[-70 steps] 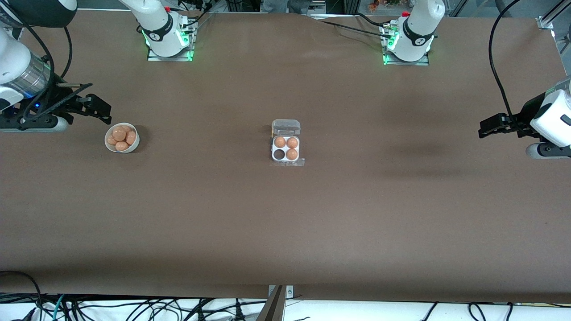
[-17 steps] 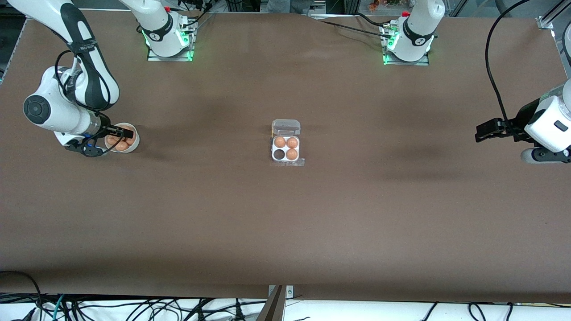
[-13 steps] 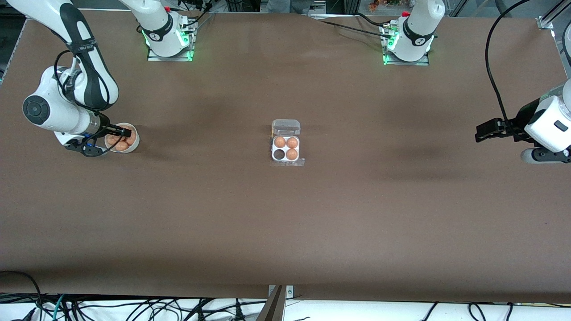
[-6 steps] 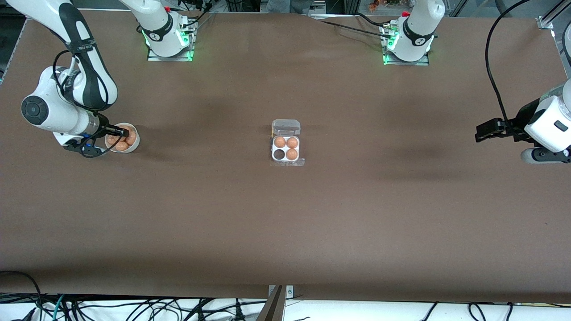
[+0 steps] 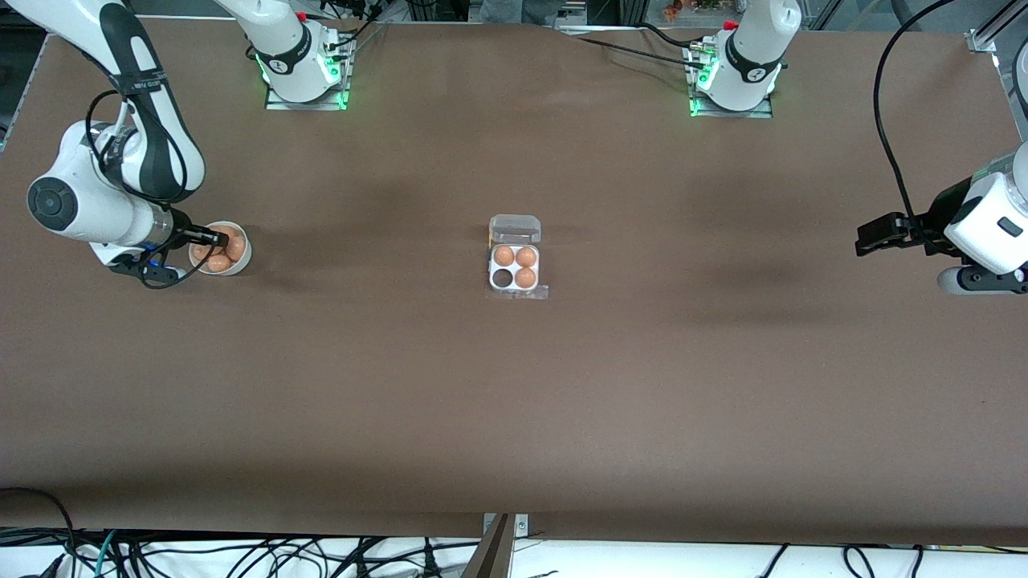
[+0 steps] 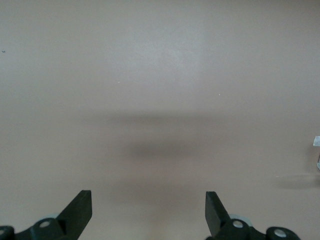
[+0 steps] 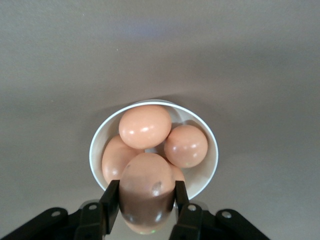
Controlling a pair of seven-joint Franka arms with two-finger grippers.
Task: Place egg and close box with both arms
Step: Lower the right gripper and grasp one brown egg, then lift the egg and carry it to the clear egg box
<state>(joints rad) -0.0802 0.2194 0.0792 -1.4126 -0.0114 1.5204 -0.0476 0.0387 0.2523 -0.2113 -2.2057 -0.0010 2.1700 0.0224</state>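
Observation:
My right gripper (image 5: 210, 238) is over the round white bowl (image 5: 238, 261) at the right arm's end of the table, shut on an orange-brown egg (image 7: 146, 190). In the right wrist view the egg sits between the two black fingers (image 7: 111, 200), a little above the other eggs (image 7: 145, 126) in the bowl (image 7: 207, 175). The clear four-cell box (image 5: 514, 268) lies at the table's middle with its lid (image 5: 515, 229) open; three cells hold eggs and one cell (image 5: 503, 278) is empty. My left gripper (image 5: 869, 238) waits open and empty over the left arm's end of the table.
The brown table (image 5: 514, 385) is bare around the box. The two arm bases (image 5: 301, 68) stand along the table edge farthest from the front camera. Cables lie along the near edge (image 5: 241, 554).
The right arm came down to the bowl, shut its fingers on an egg, and has drawn back slightly. The left arm has barely moved.

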